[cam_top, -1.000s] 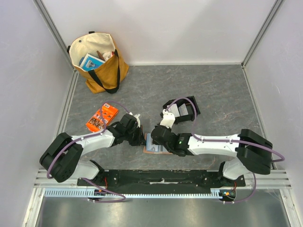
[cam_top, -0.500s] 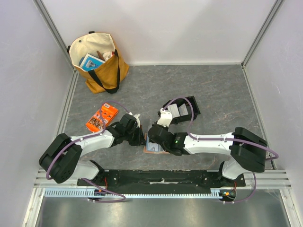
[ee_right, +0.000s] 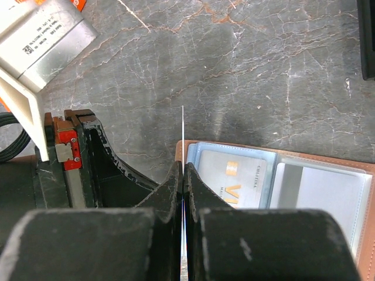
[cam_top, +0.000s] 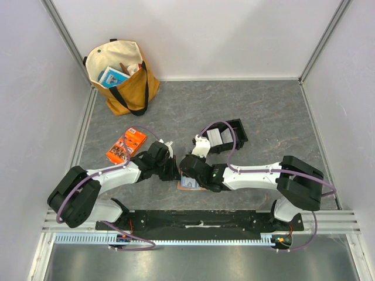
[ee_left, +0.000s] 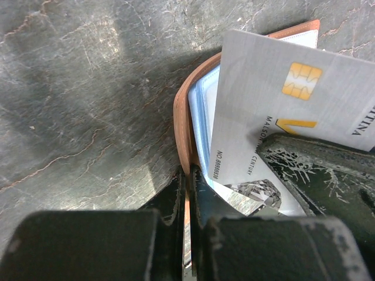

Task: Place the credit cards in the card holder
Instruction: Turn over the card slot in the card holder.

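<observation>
Grey credit card (ee_left: 281, 111) in right fingers (ee_right: 167, 196), over card holder (ee_left: 181, 123)

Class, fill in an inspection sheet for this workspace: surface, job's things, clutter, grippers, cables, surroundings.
Surface: grey marbled table.
Job's things: card holder open, a slotted card inside; a credit card held upright at its edge; pale stack in black tray.
Clutter: orange packet, tote bag.
Grippers: left gripper shut on card holder's edge; right gripper shut on credit card.
Cables: purple cables loop over both arms.
Surroundings: white walls.
</observation>
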You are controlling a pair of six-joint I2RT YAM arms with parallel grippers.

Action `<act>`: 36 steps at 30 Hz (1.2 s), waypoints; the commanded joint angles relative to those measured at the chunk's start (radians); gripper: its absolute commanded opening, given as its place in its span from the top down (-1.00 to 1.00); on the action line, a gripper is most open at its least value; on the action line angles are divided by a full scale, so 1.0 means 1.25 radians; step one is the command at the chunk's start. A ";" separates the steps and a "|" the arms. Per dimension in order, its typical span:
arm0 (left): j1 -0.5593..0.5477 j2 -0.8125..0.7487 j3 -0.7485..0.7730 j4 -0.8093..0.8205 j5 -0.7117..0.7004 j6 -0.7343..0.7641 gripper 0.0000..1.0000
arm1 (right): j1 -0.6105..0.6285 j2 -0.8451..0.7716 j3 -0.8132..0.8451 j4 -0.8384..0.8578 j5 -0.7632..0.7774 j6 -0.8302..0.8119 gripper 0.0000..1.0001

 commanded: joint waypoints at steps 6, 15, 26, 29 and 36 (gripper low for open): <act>-0.002 -0.017 -0.006 0.011 0.006 -0.018 0.96 | 0.005 0.022 0.038 -0.026 0.042 -0.003 1.00; -0.003 -0.017 -0.006 0.012 0.006 -0.017 0.96 | 0.010 0.032 0.071 -0.096 0.074 -0.010 1.00; -0.002 -0.015 -0.007 0.012 0.006 -0.018 0.96 | 0.029 0.028 0.098 -0.179 0.108 -0.020 1.00; -0.001 -0.017 -0.008 0.012 0.004 -0.017 0.96 | 0.030 0.020 0.095 -0.182 0.112 -0.021 1.00; -0.002 -0.017 -0.010 0.016 0.009 -0.017 0.96 | 0.030 -0.005 0.092 -0.119 0.094 -0.036 1.00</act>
